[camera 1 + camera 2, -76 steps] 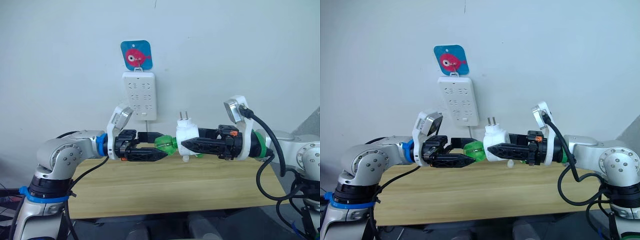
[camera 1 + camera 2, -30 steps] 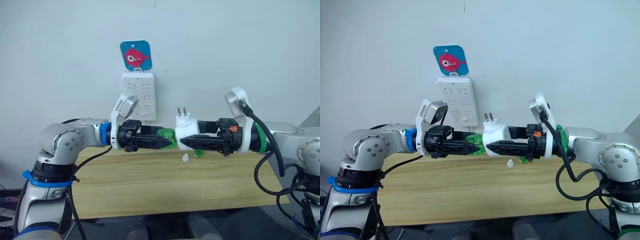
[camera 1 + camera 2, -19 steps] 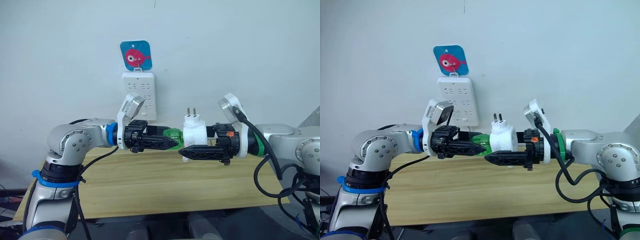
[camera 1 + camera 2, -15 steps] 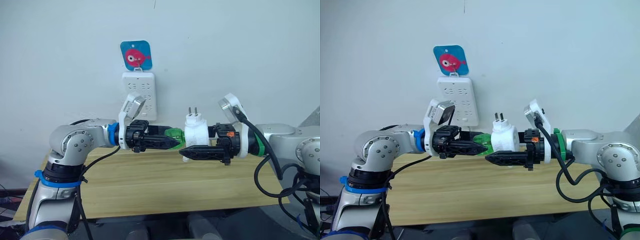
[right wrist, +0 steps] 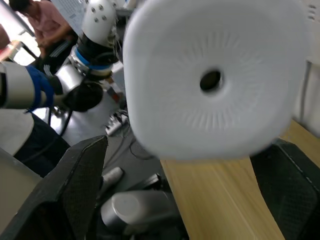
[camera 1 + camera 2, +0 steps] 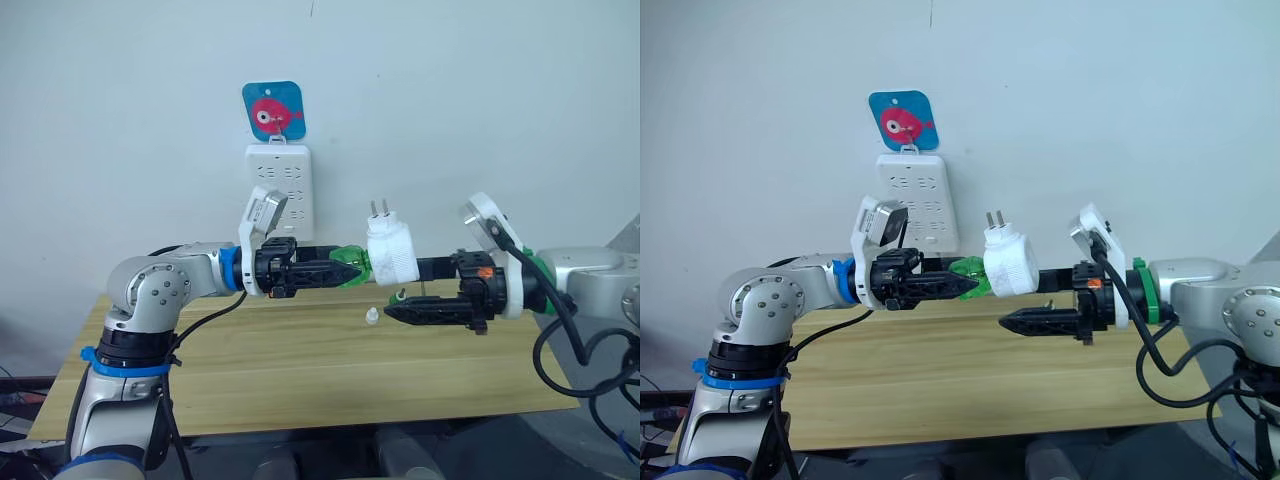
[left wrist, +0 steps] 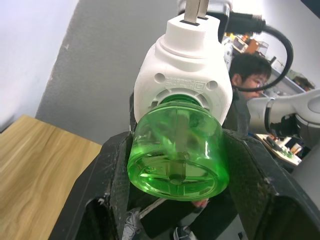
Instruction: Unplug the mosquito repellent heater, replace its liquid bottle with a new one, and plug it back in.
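Now the left pincer (image 6: 345, 270) grips the bottle (image 6: 352, 266) bearing the heater (image 6: 391, 253).

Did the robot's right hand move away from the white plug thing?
Yes. The right gripper has let go of the mosquito repellent heater and pulled back toward the robot's right, farther from the power strip.

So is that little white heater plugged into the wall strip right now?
No, it is unplugged. The mosquito repellent heater hangs in mid-air on the green bottle held by the left gripper, prongs bare, apart from the power strip.
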Motion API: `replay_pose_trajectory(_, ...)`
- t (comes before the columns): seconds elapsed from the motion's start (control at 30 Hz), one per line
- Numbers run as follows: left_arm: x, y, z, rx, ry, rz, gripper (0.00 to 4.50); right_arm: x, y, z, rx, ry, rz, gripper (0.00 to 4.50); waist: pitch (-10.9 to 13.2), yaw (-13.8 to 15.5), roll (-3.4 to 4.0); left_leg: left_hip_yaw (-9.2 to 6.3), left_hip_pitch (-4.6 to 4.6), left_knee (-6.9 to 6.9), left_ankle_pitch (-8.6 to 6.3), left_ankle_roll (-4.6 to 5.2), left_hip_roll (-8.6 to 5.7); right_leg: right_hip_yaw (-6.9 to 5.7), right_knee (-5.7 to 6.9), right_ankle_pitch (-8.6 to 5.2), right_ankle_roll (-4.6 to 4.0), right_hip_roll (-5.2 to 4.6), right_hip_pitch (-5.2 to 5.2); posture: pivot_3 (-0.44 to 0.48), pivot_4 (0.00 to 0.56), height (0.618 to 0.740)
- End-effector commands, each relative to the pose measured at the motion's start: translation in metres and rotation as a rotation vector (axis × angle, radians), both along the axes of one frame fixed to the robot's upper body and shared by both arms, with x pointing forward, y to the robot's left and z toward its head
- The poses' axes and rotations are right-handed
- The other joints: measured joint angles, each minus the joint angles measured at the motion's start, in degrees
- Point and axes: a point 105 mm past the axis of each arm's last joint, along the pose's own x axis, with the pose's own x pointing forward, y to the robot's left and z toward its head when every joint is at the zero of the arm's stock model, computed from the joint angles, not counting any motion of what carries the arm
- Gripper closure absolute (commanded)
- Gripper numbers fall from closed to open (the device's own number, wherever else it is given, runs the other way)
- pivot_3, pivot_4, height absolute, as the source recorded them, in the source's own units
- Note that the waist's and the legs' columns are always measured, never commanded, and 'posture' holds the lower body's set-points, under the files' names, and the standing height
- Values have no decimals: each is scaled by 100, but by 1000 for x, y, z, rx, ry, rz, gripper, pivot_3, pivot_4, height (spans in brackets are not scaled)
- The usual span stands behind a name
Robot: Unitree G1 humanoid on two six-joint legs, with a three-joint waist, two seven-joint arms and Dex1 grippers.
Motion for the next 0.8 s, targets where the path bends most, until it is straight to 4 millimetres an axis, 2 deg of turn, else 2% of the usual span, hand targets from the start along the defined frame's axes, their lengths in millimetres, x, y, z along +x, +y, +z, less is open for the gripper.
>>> replay_pose_trajectory(0.03, 1, 6, 9, -44, -11, 9, 2129, -3, -15, 8, -16, -87, -29, 355, 0, 2, 0, 0, 0, 0, 0, 0, 0, 0, 0, 0, 0, 0, 0, -160, 17, 740)
replay_pose_trajectory(0.1, 1, 8, 6, -37, 3, 4, 2129, -2, -26, 9, -38, -114, -62, 871, 0, 1, 0, 1, 0, 0, 0, 0, -1, 1, 0, 0, 0, 0, 0, -167, 17, 740)
replay_pose_trajectory(0.17, 1, 10, 5, -32, 14, -4, 2129, -1, -34, 13, -43, -137, -83, 1602, 0, -11, 0, 3, 1, 0, 0, 0, -1, 2, 0, 0, 1, 0, 0, -179, 18, 740)
replay_pose_trajectory(0.27, 0, 11, 1, -6, 24, -28, 2129, -1, -41, 40, 11, -170, -83, 2781, 0, -73, 1, 8, 4, 3, 0, 0, -1, 6, 1, 0, 1, 0, 2, -193, 16, 740)
replay_pose_trajectory(0.43, 0, 9, 0, 15, 8, -60, 2129, -7, -24, 67, 61, -191, 25, 4470, -2, -178, 3, 9, 13, 5, 1, 1, 0, 6, 3, 0, 1, 1, 11, -202, 11, 740)
replay_pose_trajectory(0.63, -3, 5, 1, 26, -15, -99, 2129, 1, 4, 72, 71, -192, 99, 4500, -5, -315, 3, 9, 10, 4, 1, 1, 1, 8, 1, 0, 1, 0, 9, -197, 8, 740)
replay_pose_trajectory(0.8, -7, 4, -2, 44, -32, -118, 2129, 13, 14, 70, 40, -201, 118, 4500, -7, -310, 6, 1, 6, 4, 1, 0, 2, 4, 2, 0, 0, 0, 4, -184, 3, 740)
